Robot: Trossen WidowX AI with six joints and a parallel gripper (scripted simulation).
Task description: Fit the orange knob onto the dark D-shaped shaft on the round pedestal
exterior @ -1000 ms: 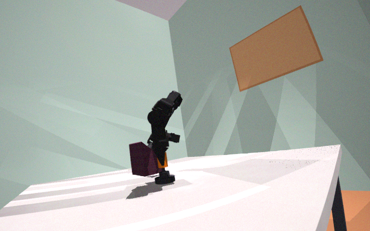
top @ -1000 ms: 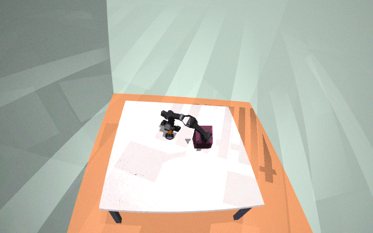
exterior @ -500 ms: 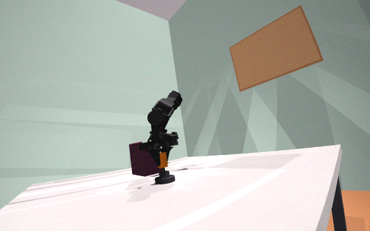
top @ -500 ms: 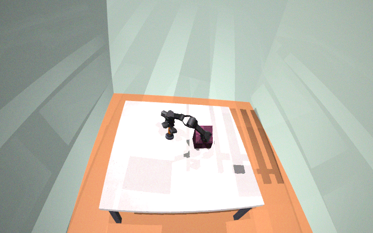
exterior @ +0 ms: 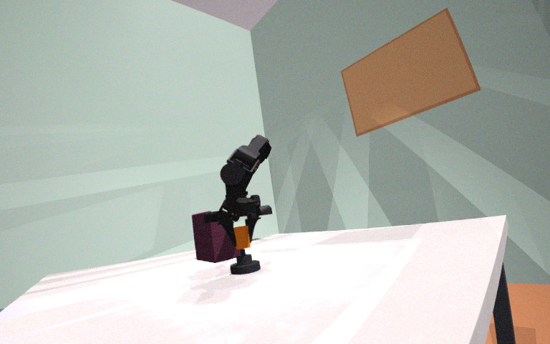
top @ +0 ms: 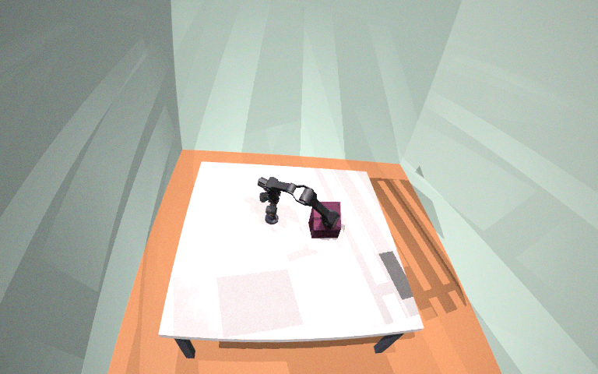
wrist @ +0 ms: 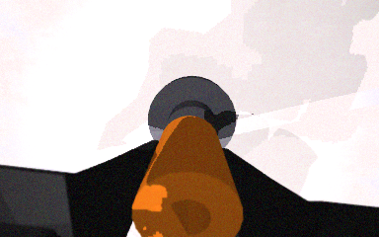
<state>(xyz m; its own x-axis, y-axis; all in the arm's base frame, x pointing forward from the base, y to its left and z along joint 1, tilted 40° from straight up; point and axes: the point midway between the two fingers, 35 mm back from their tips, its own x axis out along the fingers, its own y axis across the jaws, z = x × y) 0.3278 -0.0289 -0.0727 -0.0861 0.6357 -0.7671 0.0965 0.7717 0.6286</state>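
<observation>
Orange knob (exterior: 242,237) (wrist: 189,163) between fingers (exterior: 242,239); no writing legible.

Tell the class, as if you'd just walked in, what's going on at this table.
A black robot arm grips an orange cylindrical knob in its pincer. The knob is above a dark round pedestal, at the top of its shaft. It isn't down on the pedestal yet; whether the flat sides line up can't be seen.
</observation>
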